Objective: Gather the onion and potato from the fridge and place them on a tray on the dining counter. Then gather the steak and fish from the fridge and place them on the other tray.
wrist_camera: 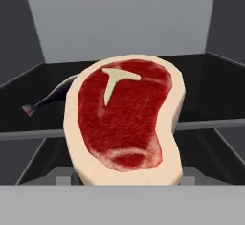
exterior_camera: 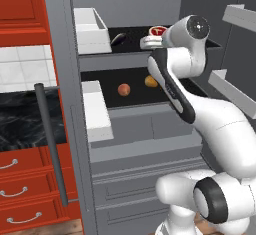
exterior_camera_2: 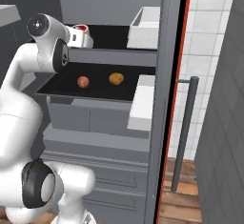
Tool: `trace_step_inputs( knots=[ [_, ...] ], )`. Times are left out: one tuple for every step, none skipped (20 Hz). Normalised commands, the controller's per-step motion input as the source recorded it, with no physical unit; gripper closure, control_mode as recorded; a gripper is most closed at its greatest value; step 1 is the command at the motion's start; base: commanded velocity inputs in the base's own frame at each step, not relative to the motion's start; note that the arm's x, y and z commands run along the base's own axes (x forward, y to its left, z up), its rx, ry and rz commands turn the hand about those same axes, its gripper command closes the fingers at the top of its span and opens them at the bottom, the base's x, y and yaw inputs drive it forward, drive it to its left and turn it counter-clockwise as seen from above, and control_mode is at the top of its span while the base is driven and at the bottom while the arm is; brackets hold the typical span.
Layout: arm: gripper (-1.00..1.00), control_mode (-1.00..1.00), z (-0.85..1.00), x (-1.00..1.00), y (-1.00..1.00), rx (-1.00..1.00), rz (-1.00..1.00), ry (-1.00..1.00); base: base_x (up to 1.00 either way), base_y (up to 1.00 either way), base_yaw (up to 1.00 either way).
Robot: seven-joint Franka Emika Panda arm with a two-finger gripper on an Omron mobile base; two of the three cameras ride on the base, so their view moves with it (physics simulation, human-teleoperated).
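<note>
My gripper (exterior_camera: pixel 156 38) is up at the top shelf of the fridge (exterior_camera: pixel 150 144), doors open. The steak (wrist_camera: pixel 125 118) sits right in front of the hand cam, tilted up w/ its red face and T-shaped bone mark toward the lens; lower edge drops to the bottom of the frame where my fingertips would be. It looks clamped between the jaws, but fingertips themselves are hidden behind the meat, so contact is inferred from the pose, not seen directly. In left base view the steak (exterior_camera: pixel 159 31) shows just past my wrist, red top w/ pale rim, above the shelf edge. Right base view: same thing, steak (exterior_camera_2: pixel 82 30) beside the hand, mostly blocked by my arm.

Fish (wrist_camera: pixel 50 97): dark, slim, lying on the black top shelf behind and to the left of the steak in hand cam, tail end pointing at the left wall. In left base view the fish (exterior_camera: pixel 118 39) lies just beside the white door bin (exterior_camera: pixel 91 29), apart from the steak.

One shelf down: a reddish round item (exterior_camera: pixel 124 89) and an orange-brown one (exterior_camera: pixel 151 81), near each other but not touching, both on the black shelf. Can't tell which is onion vs potato at this res.

Left of the fridge: red cabinets (exterior_camera: pixel 25 184) w/ drawer pulls, black marble-look counter (exterior_camera: pixel 27 121), white tile above. Long grey bar handle (exterior_camera: pixel 50 149) on the open left door.
</note>
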Motion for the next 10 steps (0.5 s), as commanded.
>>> trace_step_inputs(
  knots=[
    [1.0, -1.0, 0.44, -0.99, -0.19, 0.02, 0.0, 0.03, 0.0, 0.0, 0.0],
    [1.0, -1.0, 0.41, -1.0, -0.2, 0.02, 0.0, 0.03, 0.0, 0.0, 0.0],
    [1.0, -1.0, 0.34, -1.0, -0.19, 0.01, 0.0, 0.03, 0.0, 0.0, 0.0],
    [1.0, -1.0, 0.33, -1.0, -0.18, 0.01, 0.0, 0.05, 0.0, 0.0, 0.0],
    [1.0, -1.0, 0.22, -1.0, -0.14, 0.0, 0.0, 0.02, 0.0, 0.0, 0.0],
    [1.0, -1.0, 0.14, -1.0, -0.12, 0.0, 0.0, 0.01, 0.0, 0.0, 0.0],
    [1.0, -1.0, 0.0, -1.0, -0.09, 0.0, 0.0, 0.01, 0.0, 0.0, 0.0],
    [1.0, -1.0, 0.0, -1.0, -0.06, 0.0, 0.0, 0.01, 0.0, 0.0, 0.0],
    [1.0, -1.0, 0.0, -1.0, -0.06, 0.0, 0.0, 0.0, 0.0, 0.0, 0.0],
    [1.0, -1.0, 0.0, -1.0, -0.09, 0.0, 0.0, 0.0, 0.0, 0.0, 0.0]
  ],
)
